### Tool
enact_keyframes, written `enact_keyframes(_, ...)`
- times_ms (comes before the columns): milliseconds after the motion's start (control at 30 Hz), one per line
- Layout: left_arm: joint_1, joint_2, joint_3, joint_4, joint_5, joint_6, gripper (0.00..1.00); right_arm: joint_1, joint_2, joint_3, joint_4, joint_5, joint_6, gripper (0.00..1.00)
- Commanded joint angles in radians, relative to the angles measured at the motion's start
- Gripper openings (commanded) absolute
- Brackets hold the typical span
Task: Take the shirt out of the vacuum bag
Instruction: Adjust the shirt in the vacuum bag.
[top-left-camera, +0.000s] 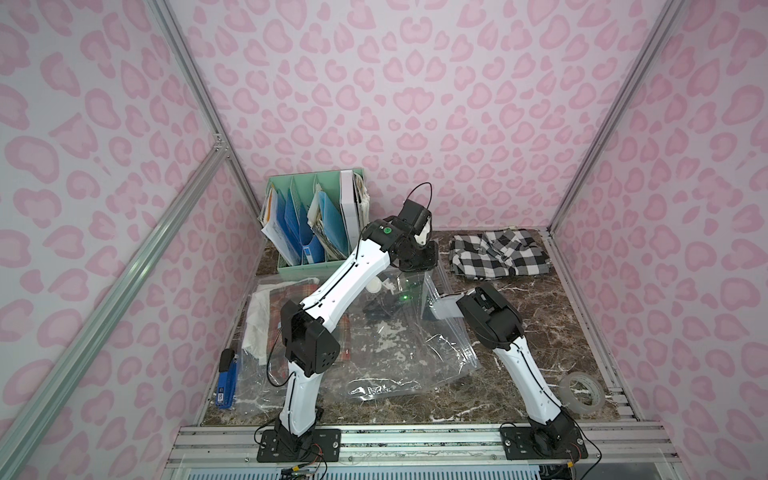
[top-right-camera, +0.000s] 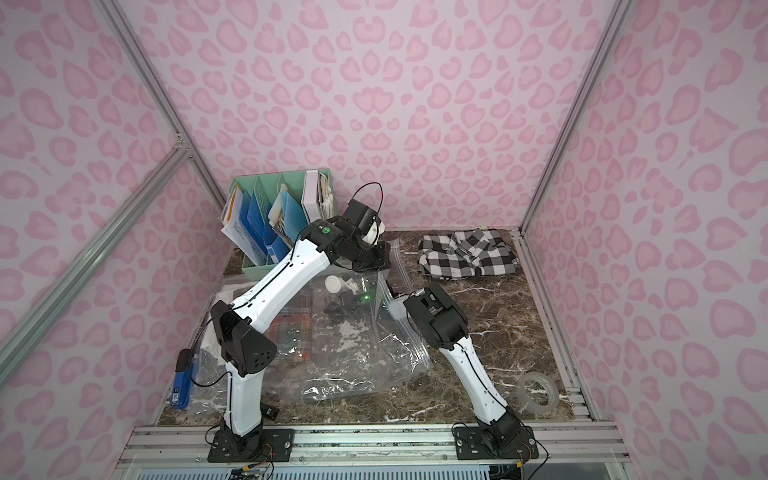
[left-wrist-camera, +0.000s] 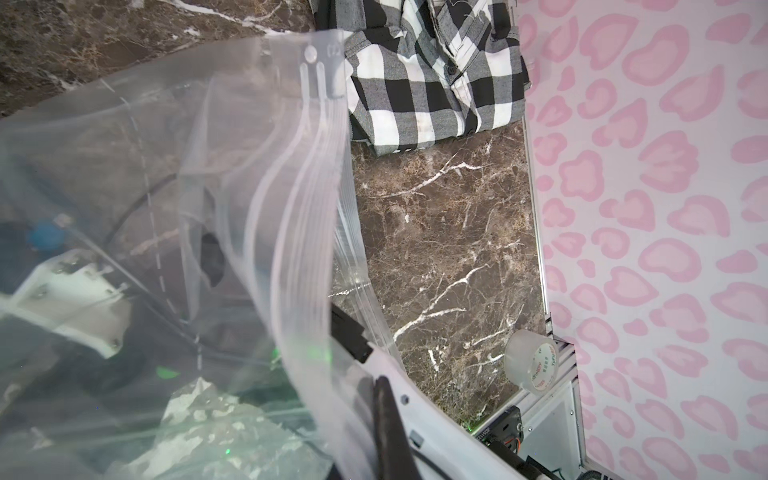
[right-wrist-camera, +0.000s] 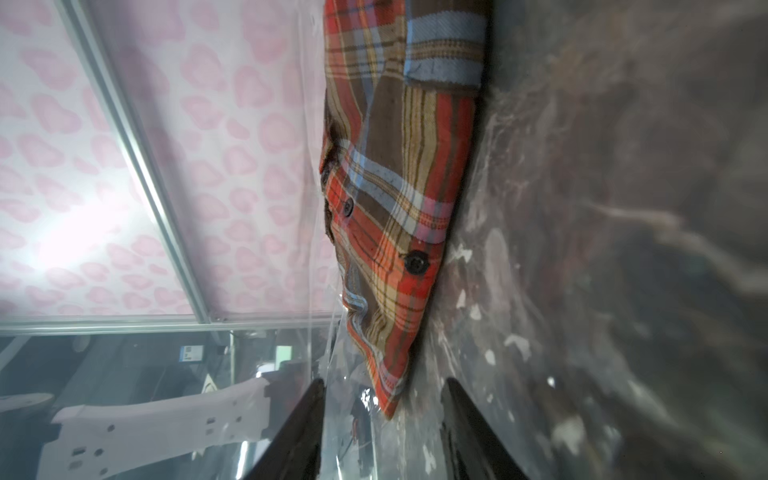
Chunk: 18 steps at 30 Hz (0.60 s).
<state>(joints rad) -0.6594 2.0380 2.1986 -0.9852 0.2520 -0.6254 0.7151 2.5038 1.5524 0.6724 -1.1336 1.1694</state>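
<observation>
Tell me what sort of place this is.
Probably a robot test booth staged as a desk, not a real room: pink printed walls on aluminium framing, two robot arms mounted on a rail beside a marble-look tabletop, with a file organiser.

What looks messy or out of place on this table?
The black-and-white checked shirt lies rumpled at the back of the table, outside any bag. In the green file holder, papers lean out sideways. The vacuum bag is crinkled, with one edge held up by the left hand.
</observation>
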Motion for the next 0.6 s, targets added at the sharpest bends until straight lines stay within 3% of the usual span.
enact_keyframes(0, -0.003, -0.016, 0.008, 0.054, 0.025, -0.012, 0.04, 0.027, 0.028, 0.083, -0.225, 0.040, -0.118, 0.49)
enact_keyframes(133, -0.006, -0.024, 0.009, 0.062, 0.030, -0.016, 0.04, 0.051, 0.060, 0.195, -0.491, 0.119, -0.265, 0.53)
enact_keyframes(567, -0.015, -0.084, -0.084, 0.116, 0.025, -0.021, 0.04, 0.115, 0.170, 0.378, -0.600, 0.216, -0.255, 0.61)
